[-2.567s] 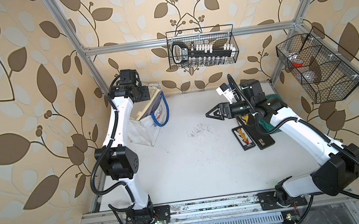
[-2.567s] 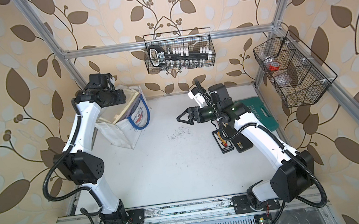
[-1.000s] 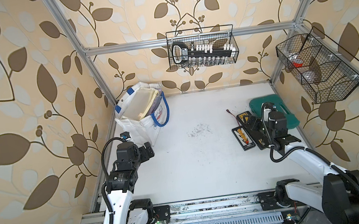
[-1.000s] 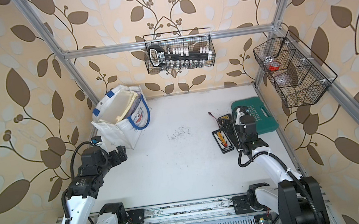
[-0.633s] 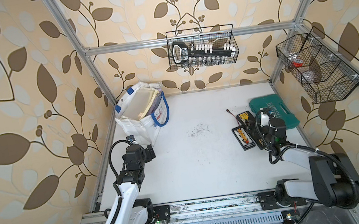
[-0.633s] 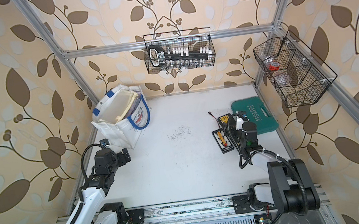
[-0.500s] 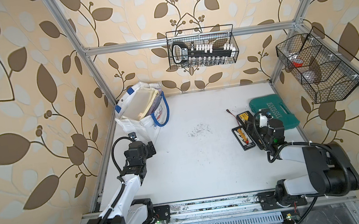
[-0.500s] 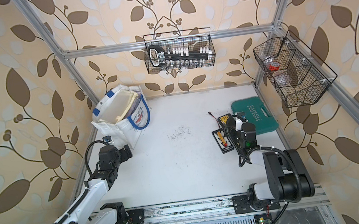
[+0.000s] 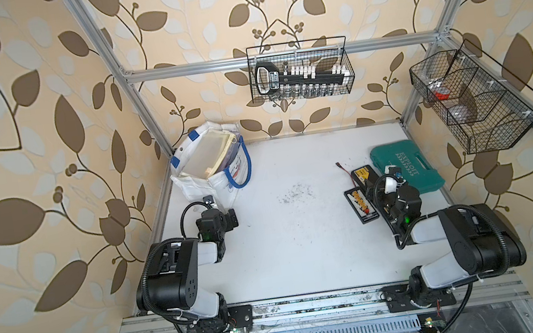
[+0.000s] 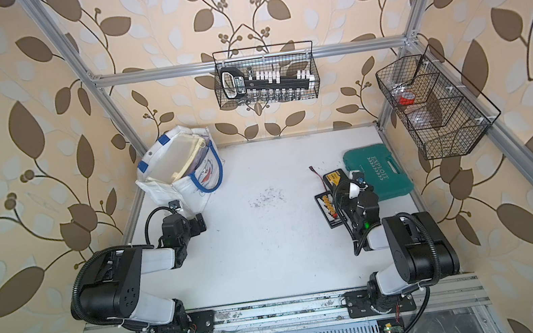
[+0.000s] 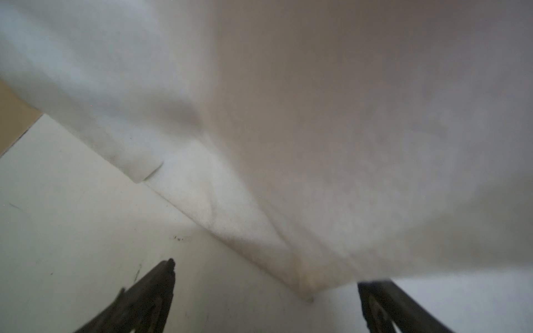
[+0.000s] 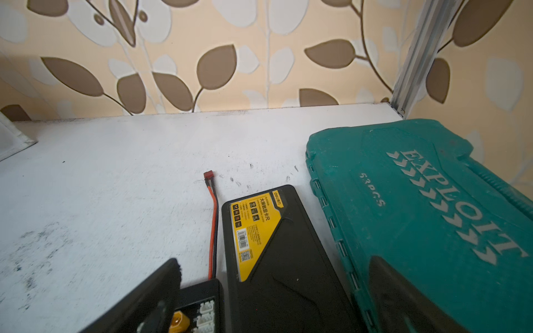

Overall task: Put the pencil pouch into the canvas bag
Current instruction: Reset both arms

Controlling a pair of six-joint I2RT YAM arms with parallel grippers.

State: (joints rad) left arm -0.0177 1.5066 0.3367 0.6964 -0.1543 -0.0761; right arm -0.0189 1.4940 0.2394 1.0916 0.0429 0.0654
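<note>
While your left gripper (image 11: 271, 274) sits wide open and empty just beside the canvas bag (image 9: 190, 185), the pencil pouch (image 9: 211, 152) lies in the bag's open mouth at the table's (image 9: 306, 257) ten o'clock. Your right gripper (image 12: 278, 261), also wide and empty, is over the black case (image 12: 291, 288) at three o'clock.

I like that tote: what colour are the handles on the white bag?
Blue; the bag's rope handles show best in a top view.
</note>
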